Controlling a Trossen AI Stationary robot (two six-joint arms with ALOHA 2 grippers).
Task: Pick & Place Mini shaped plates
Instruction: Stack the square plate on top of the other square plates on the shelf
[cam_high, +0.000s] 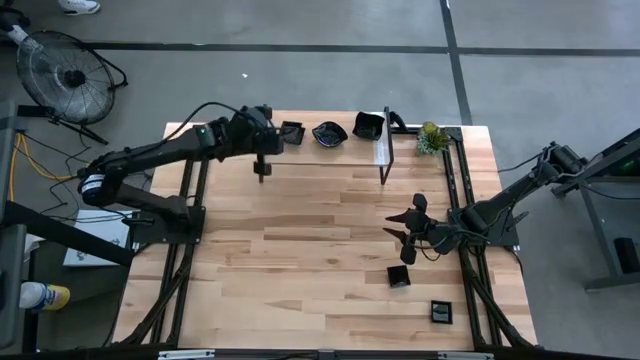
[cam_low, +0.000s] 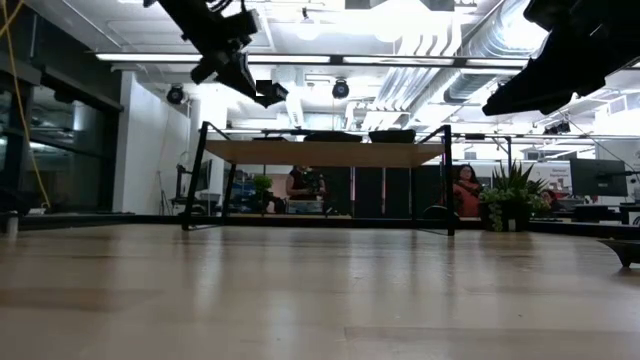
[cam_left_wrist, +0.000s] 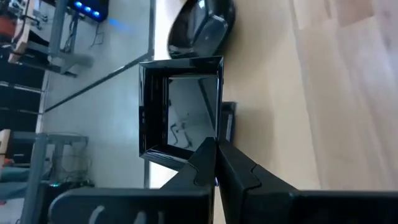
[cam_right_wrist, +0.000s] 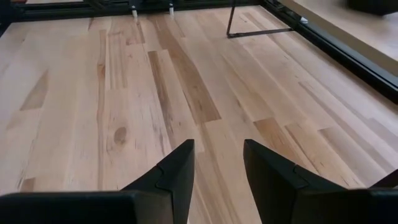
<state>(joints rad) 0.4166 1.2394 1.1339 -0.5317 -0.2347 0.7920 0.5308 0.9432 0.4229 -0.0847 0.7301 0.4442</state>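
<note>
My left gripper (cam_high: 281, 133) is at the far left, over the raised wooden shelf (cam_high: 215, 160), shut on a square black mini plate (cam_left_wrist: 180, 109). In the low view that plate (cam_low: 271, 93) hangs well above the shelf top (cam_low: 325, 152). A wavy-edged plate (cam_high: 329, 133) and a deeper one (cam_high: 368, 125) rest on the shelf. My right gripper (cam_right_wrist: 217, 168) hovers open over the table's right half (cam_high: 397, 226), with nothing between its fingers. Two more small black plates (cam_high: 399, 276) (cam_high: 441, 312) lie flat on the table near the right front. My left gripper pinches the square plate's rim wall near one corner (cam_left_wrist: 214, 138), one finger on the inside of the dish and one outside. The fingers come from the table's left, slanting down. The plate sticks out beyond the fingertips, lifted clear of the shelf.
A small green plant (cam_high: 432, 138) stands at the shelf's right end. The shelf's black legs (cam_high: 385, 160) (cam_high: 263, 170) stand on the table. Black frame rails run along both sides (cam_high: 465, 215). The table's middle (cam_high: 300, 250) is bare wood. People sit in the room beyond (cam_low: 465, 190).
</note>
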